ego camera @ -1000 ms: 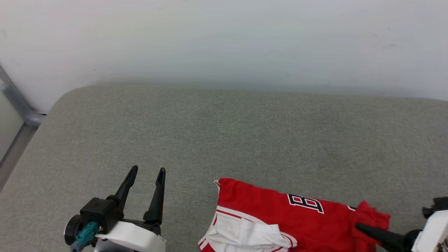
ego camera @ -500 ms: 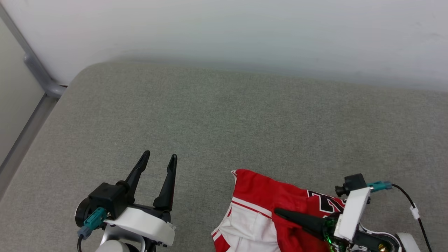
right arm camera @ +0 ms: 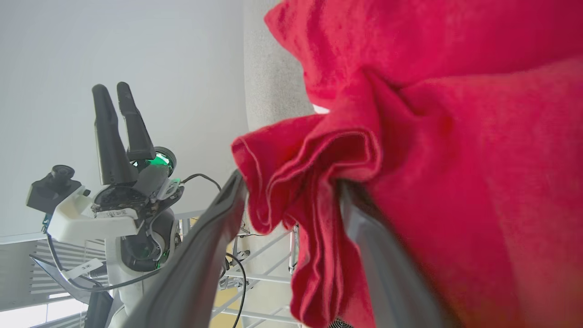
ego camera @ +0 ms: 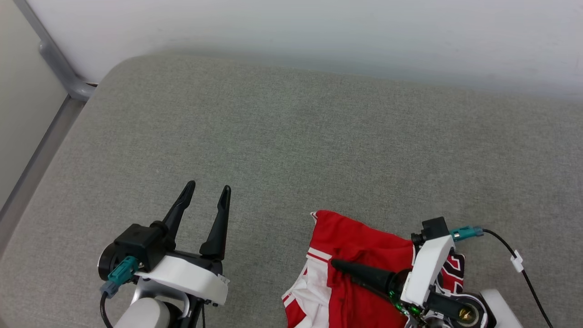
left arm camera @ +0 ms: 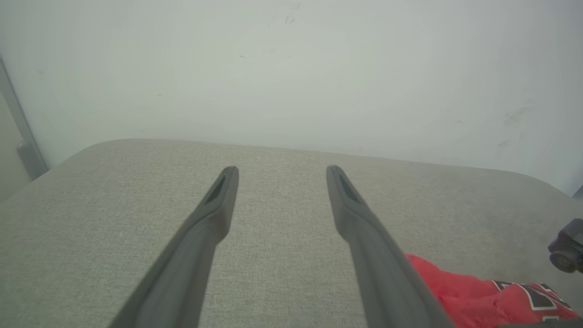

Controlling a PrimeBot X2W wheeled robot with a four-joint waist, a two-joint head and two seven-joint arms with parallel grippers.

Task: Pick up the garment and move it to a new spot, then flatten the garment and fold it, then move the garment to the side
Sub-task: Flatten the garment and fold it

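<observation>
- At lower left of the head view, left gripper (ego camera: pixel 208 186) with fingers spread wide and empty, over the grey cushion (ego camera: pixel 291 150)
- Right of centre, near the front edge, the garment (ego camera: pixel 360 241) lying partly folded on the cushion, one red corner pointing to the far side, long axis unclear while partly folded
- Right of centre, over the garment, right gripper (right arm camera: pixel 291 182) with fingers parted, a red fold loose between them
- Best to slide clear without dragging cloth, then pull two corners flat
</observation>
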